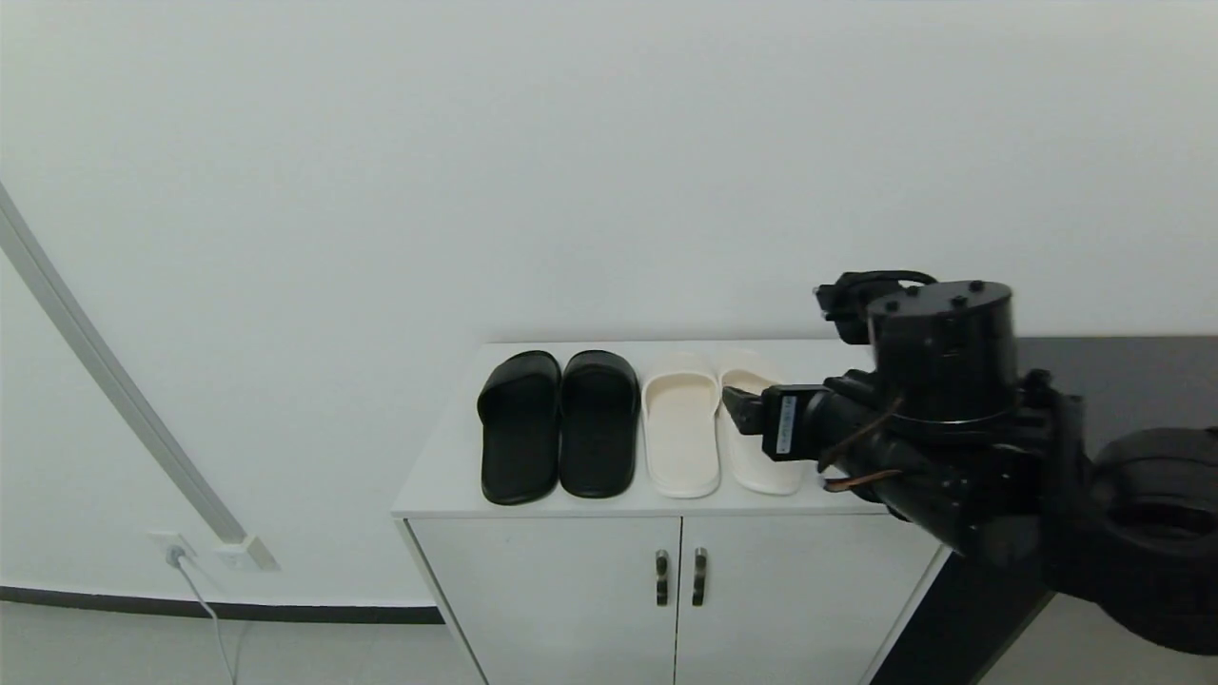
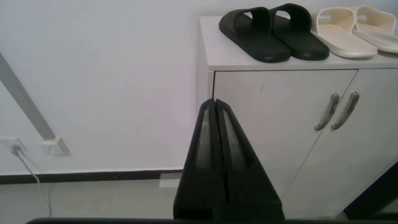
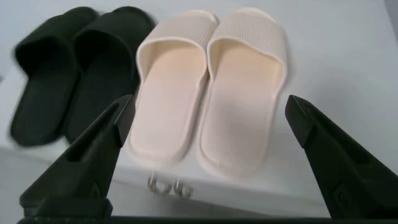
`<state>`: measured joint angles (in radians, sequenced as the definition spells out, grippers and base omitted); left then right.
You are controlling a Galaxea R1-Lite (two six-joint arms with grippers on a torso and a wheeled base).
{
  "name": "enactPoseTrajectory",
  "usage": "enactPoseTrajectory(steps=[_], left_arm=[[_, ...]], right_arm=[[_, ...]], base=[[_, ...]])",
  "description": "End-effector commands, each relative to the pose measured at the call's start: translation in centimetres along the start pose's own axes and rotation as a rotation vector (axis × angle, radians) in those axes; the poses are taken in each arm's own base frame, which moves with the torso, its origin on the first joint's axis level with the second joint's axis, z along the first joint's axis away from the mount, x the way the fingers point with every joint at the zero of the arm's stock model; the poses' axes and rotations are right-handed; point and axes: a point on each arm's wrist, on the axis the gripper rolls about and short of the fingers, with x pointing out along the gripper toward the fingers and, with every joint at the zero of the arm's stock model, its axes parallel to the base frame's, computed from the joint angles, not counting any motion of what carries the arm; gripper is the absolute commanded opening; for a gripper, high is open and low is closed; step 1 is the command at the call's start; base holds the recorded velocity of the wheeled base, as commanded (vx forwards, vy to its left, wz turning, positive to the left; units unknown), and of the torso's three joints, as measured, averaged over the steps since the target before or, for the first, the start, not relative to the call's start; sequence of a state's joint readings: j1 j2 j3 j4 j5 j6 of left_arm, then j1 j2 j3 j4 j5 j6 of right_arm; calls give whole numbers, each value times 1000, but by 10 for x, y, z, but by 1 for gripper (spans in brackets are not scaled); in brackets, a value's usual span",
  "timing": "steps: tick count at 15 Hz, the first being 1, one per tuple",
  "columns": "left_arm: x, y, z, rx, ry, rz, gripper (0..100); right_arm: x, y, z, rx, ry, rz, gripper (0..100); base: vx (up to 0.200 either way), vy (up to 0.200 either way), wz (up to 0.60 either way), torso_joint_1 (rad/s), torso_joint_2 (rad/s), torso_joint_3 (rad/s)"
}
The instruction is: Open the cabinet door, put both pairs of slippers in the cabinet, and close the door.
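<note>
Atop the closed cabinet (image 1: pixel 561 595) lie black slippers (image 1: pixel 519 428) and cream slippers (image 1: pixel 680 438). The right hand (image 3: pixel 209 106) gapes wide toward the cream pair, likely lining up a grasp; the left hand (image 2: pixel 215 103) is pressed shut

The black slippers (image 1: pixel 557 425) look like smooth, matt moulded rubber or foam. The cream slippers (image 1: pixel 718 423) seem to be the same soft stuff, finely ribbed across the straps and smooth in the footbeds. The cabinet (image 1: pixel 571 590) is smooth white laminate, matt on the doors. Its handles (image 1: pixel 677 577) are metal with a satin grey finish. The left gripper (image 2: pixel 215 102) and right gripper (image 3: pixel 209 106) have matt black plastic fingers.
</note>
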<state>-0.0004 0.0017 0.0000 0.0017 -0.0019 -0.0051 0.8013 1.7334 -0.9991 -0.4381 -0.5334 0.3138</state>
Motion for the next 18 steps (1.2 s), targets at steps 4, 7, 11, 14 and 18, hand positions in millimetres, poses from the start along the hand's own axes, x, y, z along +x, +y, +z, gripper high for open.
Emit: enactPoseTrajectory(steps=[4, 7, 11, 14, 18], left_arm=[[0, 0, 0, 1, 0, -1, 0], [0, 0, 0, -1, 0, -1, 0], [0, 0, 0, -1, 0, -1, 0], [0, 0, 0, -10, 0, 1, 0], [0, 0, 0, -15, 0, -1, 0]], right_arm=[[77, 28, -35, -30, 26, -110, 100], [113, 27, -49, -34, 29, -148, 100], [146, 28, -52, -46, 2, -167, 100], [172, 29, -49, -29, -35, -180, 100], [182, 28, -47, -38, -57, -186, 100]], base=[[0, 0, 0, 0, 0, 0], [0, 0, 0, 0, 0, 0], [0, 0, 0, 0, 0, 0], [0, 0, 0, 0, 0, 0], [0, 0, 0, 0, 0, 0]])
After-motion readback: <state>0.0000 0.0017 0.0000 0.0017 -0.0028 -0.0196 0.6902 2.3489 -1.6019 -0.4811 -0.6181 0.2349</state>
